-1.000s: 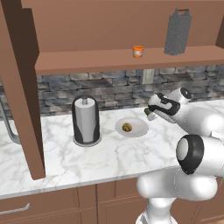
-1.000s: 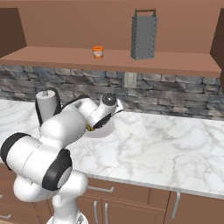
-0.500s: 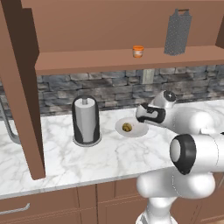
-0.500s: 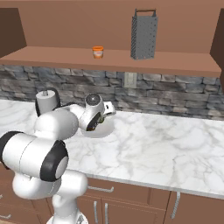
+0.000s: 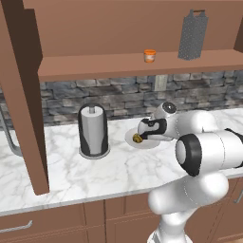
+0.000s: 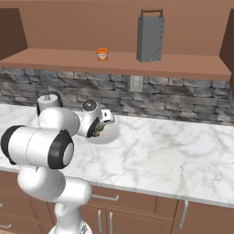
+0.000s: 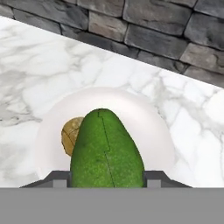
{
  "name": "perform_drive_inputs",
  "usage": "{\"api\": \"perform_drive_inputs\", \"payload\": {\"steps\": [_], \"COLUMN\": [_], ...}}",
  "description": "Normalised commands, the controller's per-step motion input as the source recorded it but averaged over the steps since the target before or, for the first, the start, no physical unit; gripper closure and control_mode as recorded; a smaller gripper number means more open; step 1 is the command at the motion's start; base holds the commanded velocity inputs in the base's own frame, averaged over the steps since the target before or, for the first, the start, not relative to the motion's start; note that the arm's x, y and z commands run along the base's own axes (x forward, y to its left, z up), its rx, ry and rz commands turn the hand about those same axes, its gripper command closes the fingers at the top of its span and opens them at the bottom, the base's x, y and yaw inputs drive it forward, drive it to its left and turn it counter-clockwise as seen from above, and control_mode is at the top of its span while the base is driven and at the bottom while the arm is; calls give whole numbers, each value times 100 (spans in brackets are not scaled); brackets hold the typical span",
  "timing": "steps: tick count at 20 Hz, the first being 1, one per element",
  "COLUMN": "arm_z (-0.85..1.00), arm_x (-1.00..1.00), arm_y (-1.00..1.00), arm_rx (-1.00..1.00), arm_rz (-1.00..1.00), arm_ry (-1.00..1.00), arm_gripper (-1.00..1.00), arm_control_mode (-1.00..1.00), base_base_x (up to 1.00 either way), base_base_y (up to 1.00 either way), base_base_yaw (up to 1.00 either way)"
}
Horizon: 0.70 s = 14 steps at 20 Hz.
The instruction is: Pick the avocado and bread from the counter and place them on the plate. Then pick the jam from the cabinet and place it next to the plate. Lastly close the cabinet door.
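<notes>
Much of the counter (image 5: 71, 175) is hidden by the robot's white arm in both base views, and its right part is cut off by the frame edge in the left base view. The cabinet (image 5: 118, 66) stands open above it; the cabinet door (image 5: 21, 95) hangs out at the left, with its top cut off and its handle visible at the frame edge. To the right of the plate the marble is wide and bare in the right base view. The paper-towel holder (image 5: 93, 130) stands near the plate on its left side, apart from it.

The plate (image 7: 48, 135) lies on the counter near the stone wall, and its near rim is covered by the gripper (image 7: 107, 177) in the hand view. The gripper is low over the plate, and its fingers are clamped on the avocado (image 7: 106, 151), which hides most of them. The bread (image 7: 71, 135) lies on the plate, half hidden behind the avocado. On the shelf, the grater (image 6: 150, 35) stands well apart from the jam (image 6: 102, 54), which is small and its band hard to make out.
</notes>
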Motion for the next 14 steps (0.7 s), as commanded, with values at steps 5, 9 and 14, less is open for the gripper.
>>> {"api": "perform_drive_inputs", "payload": {"steps": [5, 9, 14], "arm_z": [-11, -8, -8], "arm_x": [2, 0, 0], "arm_y": [1, 0, 0], "arm_rx": [4, 6, 5], "arm_rz": [0, 0, -1], "arm_ry": [0, 0, 0], "arm_gripper": [100, 100, 100], "arm_control_mode": [-100, -100, -100], "base_base_x": [0, 0, 0], "base_base_y": [0, 0, 0], "base_base_yaw": [0, 0, 0]}}
